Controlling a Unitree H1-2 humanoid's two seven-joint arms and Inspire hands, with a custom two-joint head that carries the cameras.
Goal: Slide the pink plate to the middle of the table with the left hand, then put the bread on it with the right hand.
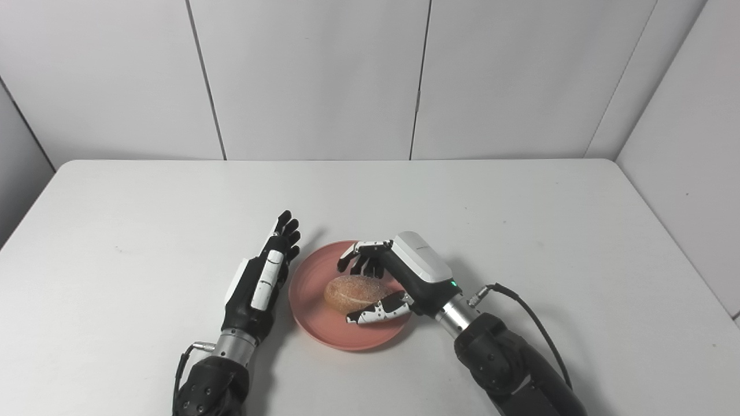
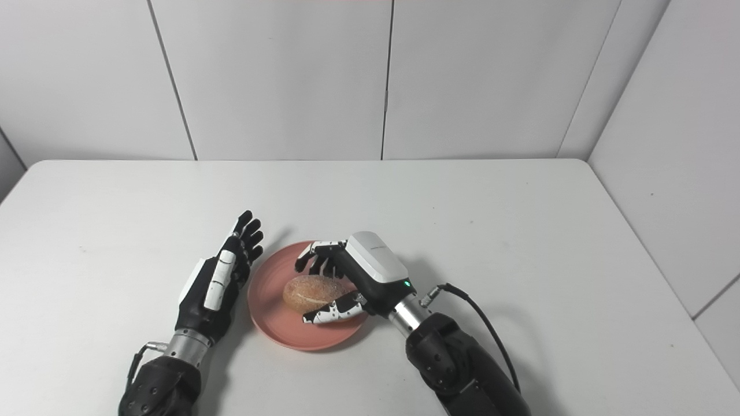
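Right robot hand (image 1: pixel 386 282) is curled around the brown crusty bread roll (image 1: pixel 354 293) on the round pink plate (image 1: pixel 324 326) mid-bench (image 1: pixel 520 202) — left robot hand (image 1: pixel 267 273) flat-open beside the plate's rim, holding nothing.

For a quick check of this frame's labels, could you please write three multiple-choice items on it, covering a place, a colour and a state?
1. Where is the bread?
A. on the plate
B. on the bare table
C. lifted high above the table

2. What colour is the plate?
A. blue
B. pink
C. green

3. How is the left robot hand?
A. shut on the bread
B. shut on the plate
C. open, beside the plate

Answers:
1. A, the bread lies inside the rim, with the right robot hand around it.
2. B, its rim and floor show pink.
3. C, its fingers are straight and hold nothing.
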